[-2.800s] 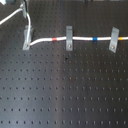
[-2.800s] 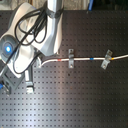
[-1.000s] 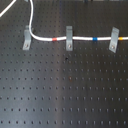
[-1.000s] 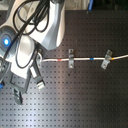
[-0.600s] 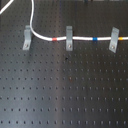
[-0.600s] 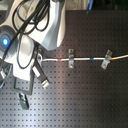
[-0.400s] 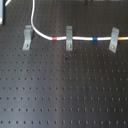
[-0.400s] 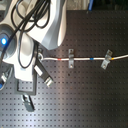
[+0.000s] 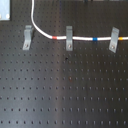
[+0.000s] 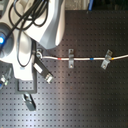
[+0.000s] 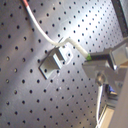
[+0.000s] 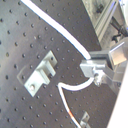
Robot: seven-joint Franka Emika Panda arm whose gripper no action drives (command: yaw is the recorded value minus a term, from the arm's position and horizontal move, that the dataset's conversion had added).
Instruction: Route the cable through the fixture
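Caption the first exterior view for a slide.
White cable threaded through two grey clips, bypassing the leftmost fixture on the black perforated board.

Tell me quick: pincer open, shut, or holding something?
Pincer: shut on the cable, near the empty left clip.

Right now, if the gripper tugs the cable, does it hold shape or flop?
Probably flops: the cable curves loosely up past the left fixture. It likely slides easily, being thin and smooth. Near the gripper it bends sharply, so little stiffness.
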